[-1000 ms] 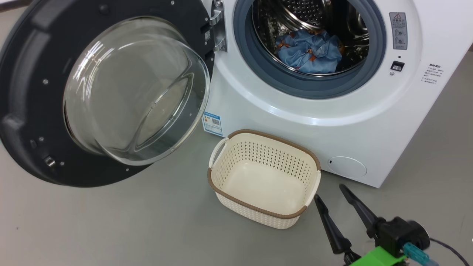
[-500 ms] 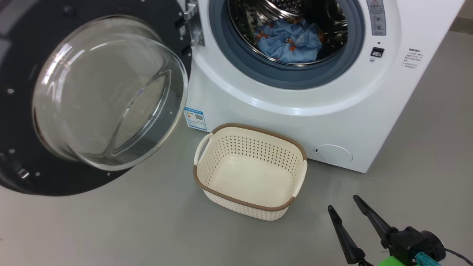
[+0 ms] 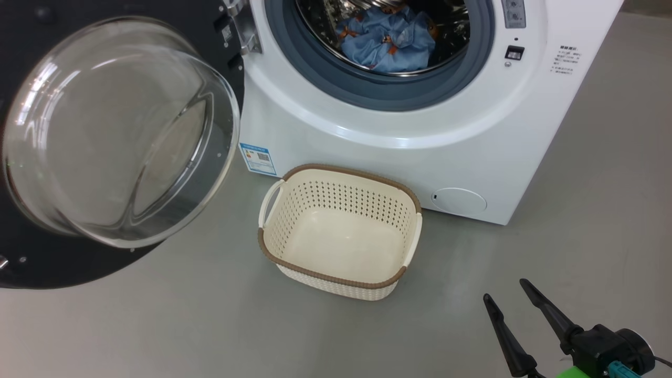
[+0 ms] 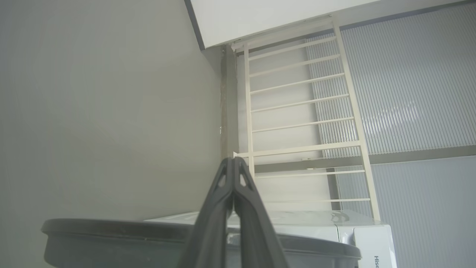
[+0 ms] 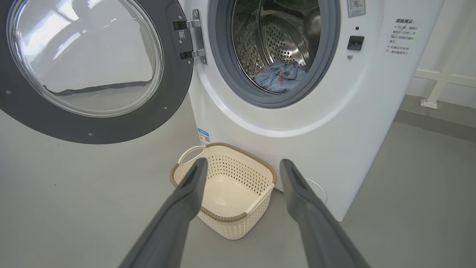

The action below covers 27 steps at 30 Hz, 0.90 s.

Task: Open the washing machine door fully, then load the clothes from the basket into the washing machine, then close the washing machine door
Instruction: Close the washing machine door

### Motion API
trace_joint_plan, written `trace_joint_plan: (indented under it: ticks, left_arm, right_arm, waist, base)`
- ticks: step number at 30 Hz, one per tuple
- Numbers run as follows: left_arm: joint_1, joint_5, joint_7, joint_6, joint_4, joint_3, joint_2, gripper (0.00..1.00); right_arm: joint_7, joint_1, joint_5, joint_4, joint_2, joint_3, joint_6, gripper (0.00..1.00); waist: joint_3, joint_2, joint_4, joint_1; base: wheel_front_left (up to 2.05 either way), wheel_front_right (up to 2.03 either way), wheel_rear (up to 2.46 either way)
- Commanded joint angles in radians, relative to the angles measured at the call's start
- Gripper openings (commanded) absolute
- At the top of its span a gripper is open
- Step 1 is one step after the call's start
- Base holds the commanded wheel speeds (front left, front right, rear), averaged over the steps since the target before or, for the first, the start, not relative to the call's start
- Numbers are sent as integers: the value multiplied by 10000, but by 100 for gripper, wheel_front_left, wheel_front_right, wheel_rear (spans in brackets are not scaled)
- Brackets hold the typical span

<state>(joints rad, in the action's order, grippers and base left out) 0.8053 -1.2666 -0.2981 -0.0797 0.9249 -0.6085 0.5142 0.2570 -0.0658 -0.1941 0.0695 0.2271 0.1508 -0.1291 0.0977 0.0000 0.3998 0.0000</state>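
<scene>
From the left: the washing machine door (image 3: 121, 136) stands swung wide, glass bowl facing out; closing it looks the risky part, since a push on the glossy rim could slip, and the door's lower edge may pass close over the basket (image 3: 341, 202), which sits on the floor (image 3: 157, 325) just in front of the washing machine (image 3: 399, 152); whether it clears I cannot tell; the left jaws are pressed together on nothing, fingers (image 4: 219, 201) touching, near the door's dark edge; further right, the clothes (image 3: 386, 44) lie low at the front of the drum (image 5: 286, 37), and a fold straying over the grey-blue gasket (image 3: 378, 97) would be pinched by the door; at the lower right, the right jaws stand wide apart and empty, near the basket but clear of it; a careless sweep could knock it.

Containers: the basket holds nothing, its cream bottom bare; the drum holds the blue bear-print bundle; a separate cream piece I cannot make out; only 1 step, closing, appears to remain.
</scene>
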Motion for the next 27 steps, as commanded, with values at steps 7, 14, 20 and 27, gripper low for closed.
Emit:
trace_joint_plan:
  ticks: [7,14,20,27]
  left_arm:
    - [301,-266,-559,466,-88,13,483,0]
    - [272,-240,-682,643,68,113,441,0]
    - [368,-215,-1129,723,104,312,521,0]
    - [372,-458,-2109,667,96,379,580,0]
  right_arm:
    - [48,-21,-35,-336,357,130,-16,100]
    - [48,-9,-44,-363,522,92,-16,100]
    - [48,21,-32,-389,643,75,-16,100]
    - [48,103,-31,-413,697,77,-16,100]
  waist:
    - [338,0,-200,0]
    - [510,0,-315,0]
    - [686,0,-343,0]
    - [803,0,-341,0]
  base:
    - [0,0,0]
    - [0,0,0]
    - [0,0,0]
    - [0,0,0]
